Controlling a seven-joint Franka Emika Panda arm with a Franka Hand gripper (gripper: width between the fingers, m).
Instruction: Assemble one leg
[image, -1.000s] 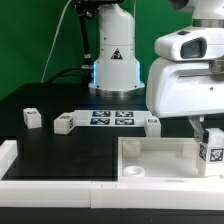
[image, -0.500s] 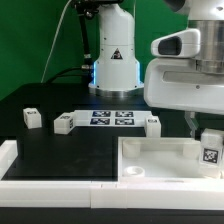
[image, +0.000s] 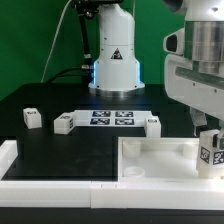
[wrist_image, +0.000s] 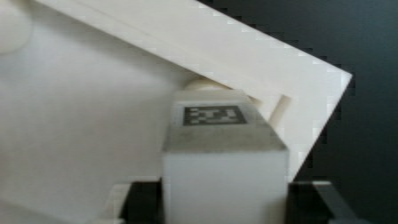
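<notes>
Leg (wrist_image: 222, 150) between fingers (wrist_image: 139, 203) — square marker tag, no readable writing.

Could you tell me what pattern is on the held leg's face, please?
A black-and-white square marker tag on the white leg; clearest in the wrist view.

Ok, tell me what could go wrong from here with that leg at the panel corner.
1. The leg, held by the gripper, sits right at the corner of the white panel; slightly off, it may catch the rim rather than seat.
2. That corner lies at the exterior view's right edge, so misalignment could go unnoticed there.
</notes>
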